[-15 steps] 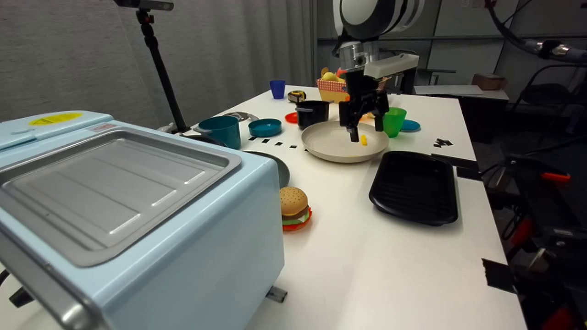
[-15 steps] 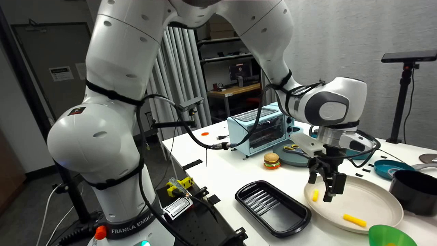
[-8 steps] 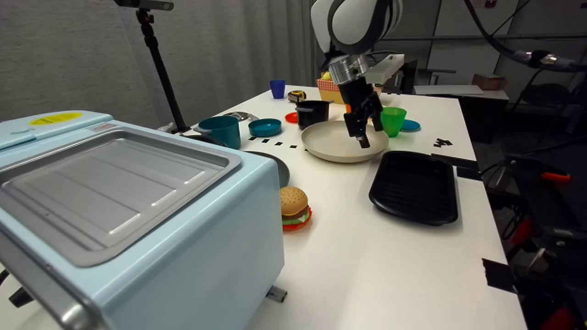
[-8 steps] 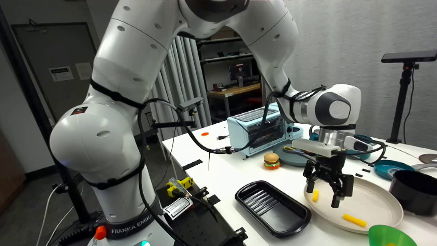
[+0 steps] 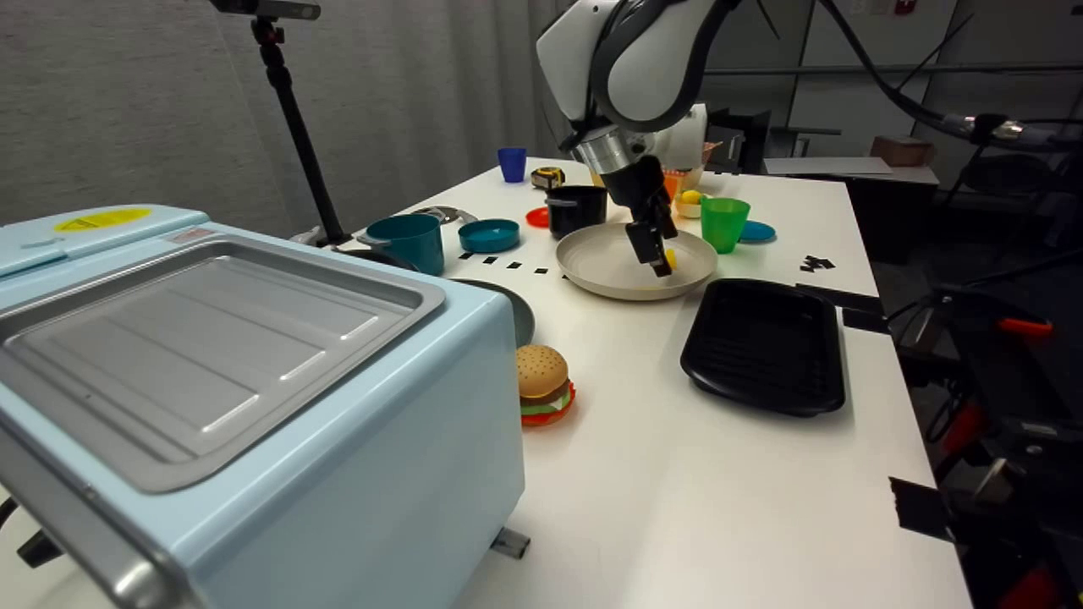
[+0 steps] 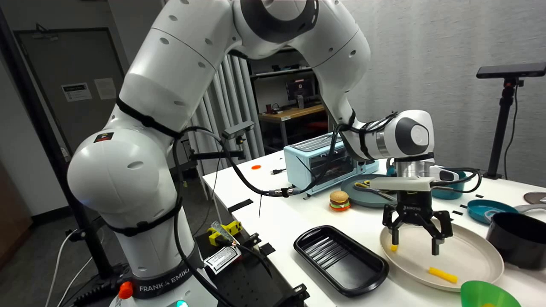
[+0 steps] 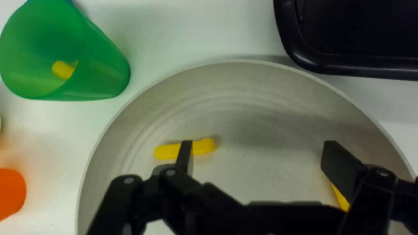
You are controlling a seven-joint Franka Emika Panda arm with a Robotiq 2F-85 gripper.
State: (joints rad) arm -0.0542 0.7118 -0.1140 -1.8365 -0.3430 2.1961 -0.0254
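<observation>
Standing wide apart and gripping nothing, the jaws point down over a beige plate (image 6: 465, 256). On that plate, loose, lie 2 items: a yellow stick (image 7: 203, 147) nearer the green cup (image 7: 104, 68), crossed in the wrist view by 1 side of the jaws; and a 2nd yellow stick (image 7: 340, 199), mostly hidden by the opposite side (contact with either could not be confirmed). The wide spread is judged to give clearance around such slender objects. The plate rests flat on the tabletop (image 6: 283, 217), and its raised rim likely keeps the sticks from rolling off.

Containers, as found: the green cup stands upright just beside the plate, and at least 1 yellow piece (image 7: 63, 69) lies inside, presumably retained by its tall walls. A black baking pan (image 6: 341, 260) lies level just beside the plate, ribbed floor in sight. A black pot (image 6: 512, 249) stands near the plate's rim; its interior is too dark to judge. Farther off, a gray plate (image 6: 367, 200) carries a yellow-handled tool (image 6: 361, 185).
</observation>
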